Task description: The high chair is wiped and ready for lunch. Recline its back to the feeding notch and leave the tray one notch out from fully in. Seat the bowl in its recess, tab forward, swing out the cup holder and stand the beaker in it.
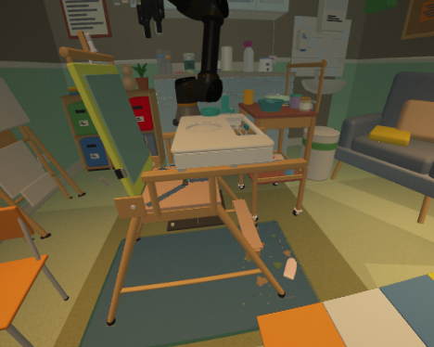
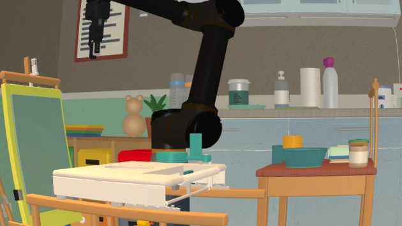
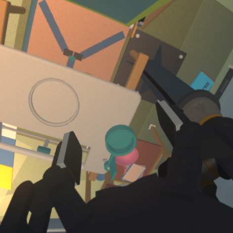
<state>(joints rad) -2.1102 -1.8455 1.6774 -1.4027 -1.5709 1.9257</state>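
Observation:
The high chair's back (image 1: 116, 127) (image 2: 33, 143), a green panel in a yellow frame, stands tilted at the left behind the orange seat (image 3: 71, 37). The cream tray (image 1: 220, 141) (image 2: 127, 178) (image 3: 61, 106) sits on the wooden arms with an empty round recess (image 3: 53, 101) (image 1: 204, 126). A teal cup holder (image 2: 172, 156) (image 3: 120, 139) sits at the tray's far side. The teal bowl (image 2: 304, 157) (image 1: 271, 104) and the orange beaker (image 2: 292, 141) (image 1: 249, 96) stand on the side trolley. My gripper (image 1: 150, 21) (image 2: 94, 48) (image 3: 118, 130) is open and empty, high above the chair back.
The wooden trolley (image 2: 316, 188) (image 1: 278, 120) stands right of the chair with a jar (image 2: 358, 153) on it. A grey armchair (image 1: 394, 139) is at the far right. An orange chair and an easel stand at the left. Crumbs lie on the mat (image 1: 273, 264).

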